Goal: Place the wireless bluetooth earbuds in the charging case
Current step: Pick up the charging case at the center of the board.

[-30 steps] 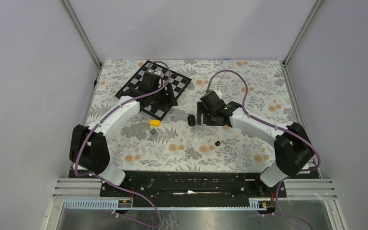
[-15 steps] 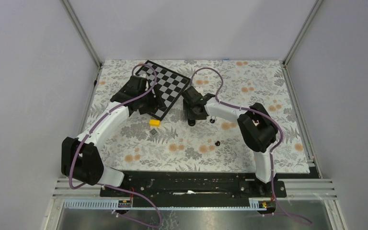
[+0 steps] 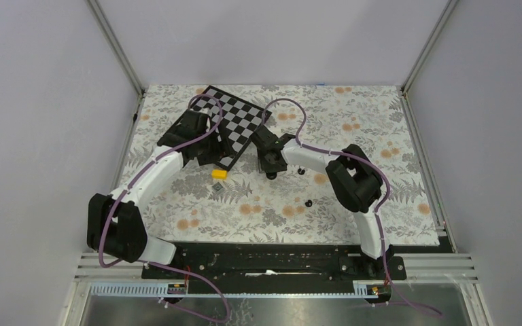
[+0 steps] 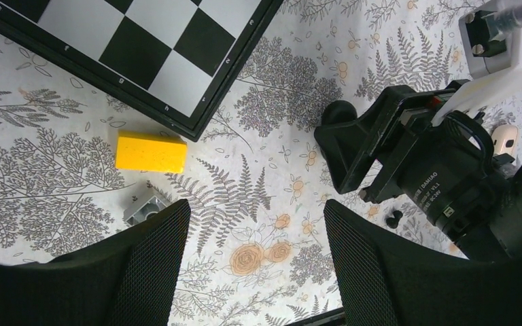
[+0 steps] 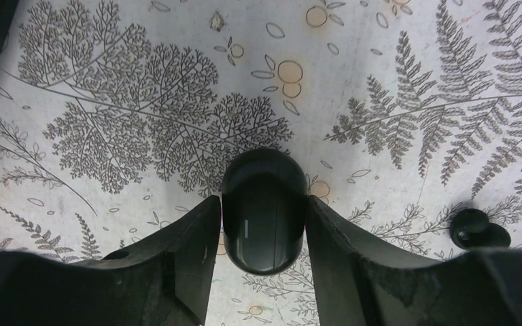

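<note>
The black charging case [image 5: 264,210] lies closed on the floral cloth. My right gripper [image 5: 264,202] has a finger against each of its sides and is shut on it; from above the gripper [image 3: 270,163] covers most of the case. A black earbud [image 5: 479,229] lies just to the right of that gripper and is hidden behind it in the left wrist view [image 4: 394,219]. A pale beige-pink earbud [image 4: 505,139] peeks out beyond the right arm. My left gripper [image 4: 255,272] hovers open over the chessboard's near corner left of the case, holding nothing.
A yellow block [image 3: 219,174] lies below the corner of a tilted chessboard [image 3: 234,119]. A small grey metal piece [image 4: 146,207] sits near the left fingers. Another small black piece [image 3: 308,202] lies nearer the arm bases. Frame posts and walls bound the table.
My right arm folded and swung left, and its jaws narrowed onto the charging case. My left gripper shifted a little toward the left.
</note>
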